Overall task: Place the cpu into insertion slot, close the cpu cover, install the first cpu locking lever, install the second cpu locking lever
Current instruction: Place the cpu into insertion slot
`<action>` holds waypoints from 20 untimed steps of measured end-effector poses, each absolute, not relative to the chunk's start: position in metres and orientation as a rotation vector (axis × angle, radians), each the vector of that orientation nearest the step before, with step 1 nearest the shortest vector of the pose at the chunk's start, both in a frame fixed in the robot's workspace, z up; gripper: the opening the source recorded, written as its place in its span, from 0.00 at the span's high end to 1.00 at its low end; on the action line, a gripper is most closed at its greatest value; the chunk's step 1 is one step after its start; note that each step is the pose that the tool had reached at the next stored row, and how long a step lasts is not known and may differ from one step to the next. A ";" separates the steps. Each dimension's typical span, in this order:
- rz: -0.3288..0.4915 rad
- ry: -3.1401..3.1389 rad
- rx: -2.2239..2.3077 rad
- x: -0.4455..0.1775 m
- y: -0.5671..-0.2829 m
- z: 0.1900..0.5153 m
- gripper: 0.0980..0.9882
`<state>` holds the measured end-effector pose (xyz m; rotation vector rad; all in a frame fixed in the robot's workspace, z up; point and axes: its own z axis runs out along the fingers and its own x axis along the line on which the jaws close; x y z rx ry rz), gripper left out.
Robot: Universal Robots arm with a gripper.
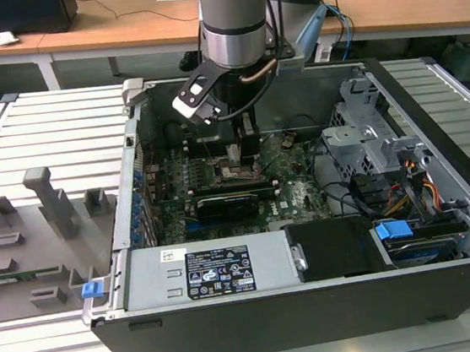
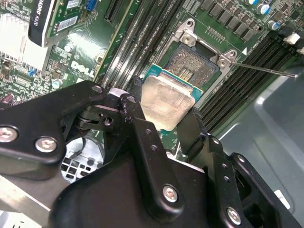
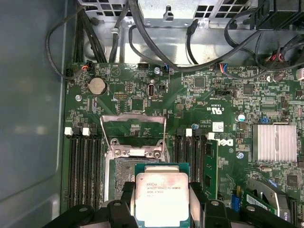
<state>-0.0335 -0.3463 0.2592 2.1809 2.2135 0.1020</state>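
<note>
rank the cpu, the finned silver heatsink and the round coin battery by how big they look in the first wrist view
1. cpu, though it sits closest to the camera, so part of its lead may be nearness
2. finned silver heatsink
3. coin battery

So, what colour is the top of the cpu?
The cpu has a dull silver-beige top with a green border around it; the second wrist view shows it best.

- Arm [image 1: 233,6], upper middle of the exterior view: a thick round silver-grey tube with a dark band near its lower end
- A copper-brown cable [image 1: 262,69] curves around the wrist
- A white-and-black block [image 1: 195,96] sits on the wrist
- Claw [image 2: 165,97] in the second wrist view: matte black jointed links with round silver screws [image 2: 171,193]
</note>
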 end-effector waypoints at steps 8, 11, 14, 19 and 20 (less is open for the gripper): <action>0.102 2.213 2.181 -0.036 -0.346 0.251 0.50; 0.101 2.213 2.181 -0.036 -0.346 0.249 0.50; 0.101 2.213 2.181 -0.036 -0.346 0.247 0.50; 0.101 2.211 2.182 -0.037 -0.346 0.244 0.50; 0.101 2.209 2.185 -0.036 -0.345 0.243 0.50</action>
